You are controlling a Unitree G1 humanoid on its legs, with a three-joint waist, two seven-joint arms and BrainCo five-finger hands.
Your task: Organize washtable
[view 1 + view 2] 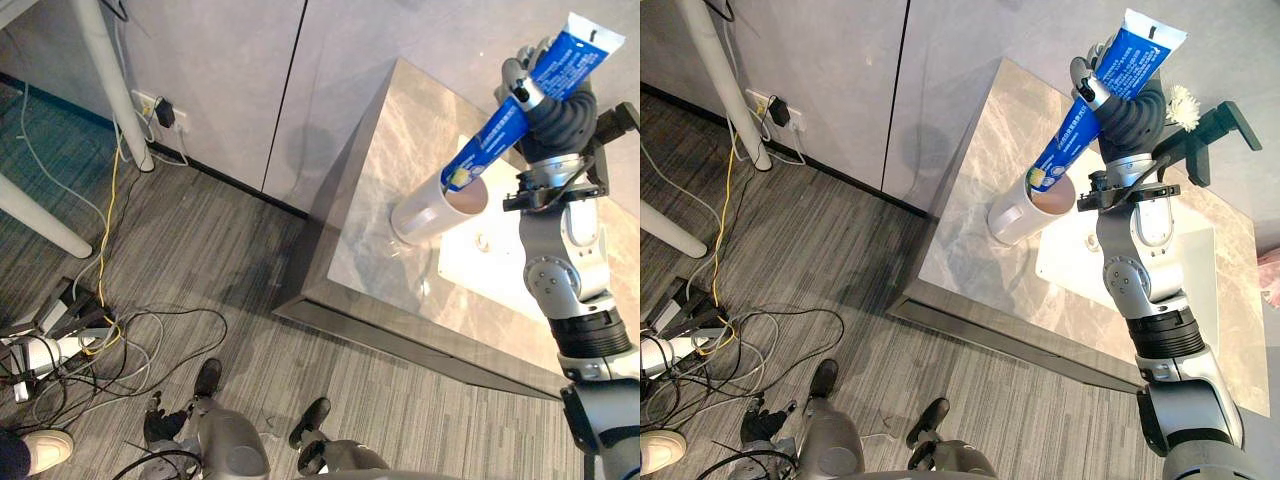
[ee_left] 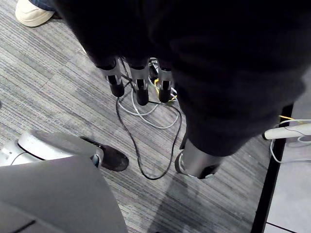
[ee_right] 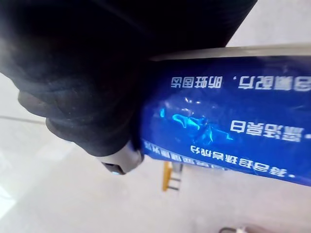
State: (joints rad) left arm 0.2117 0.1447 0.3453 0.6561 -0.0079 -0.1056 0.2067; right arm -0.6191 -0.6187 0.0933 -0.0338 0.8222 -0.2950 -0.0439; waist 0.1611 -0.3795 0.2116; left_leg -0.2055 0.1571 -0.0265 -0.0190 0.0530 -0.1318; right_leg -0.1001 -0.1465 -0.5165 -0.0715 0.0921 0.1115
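One toothpaste tube (image 1: 530, 100), one cup (image 1: 435, 210), one white washbasin (image 1: 480, 265) and one white flower (image 1: 1183, 103) show on the single washtable (image 1: 400, 120). The table sits at 2 o'clock in the head views.

The tube is a flat, glossy blue plastic one with white print and a white crimped tail. It slants with the tail at 1 o'clock and the capped end at 7 o'clock. That lower end, marked with a yellow-green spot, sits right at the cup's mouth. I cannot tell whether it has passed the rim.

The right hand (image 1: 560, 118) has its fingers curled round the upper half of the tube and holds it above the table.

The cup is a plain, smooth white cylinder with an open mouth. It stands on the bare top just at 10 o'clock of the washbasin. The washbasin is a sunken white rectangle. The tabletop is a grey, polished, marble-veined slab with a bevelled edge.

The left hand (image 2: 138, 82) hangs over the floor with its fingers straight and holds nothing.

The floor is grey striped carpet. Two round white legs (image 1: 110, 80) stand at 10 o'clock, and one pale shoe (image 1: 40, 450) of a person lies at 8 o'clock.
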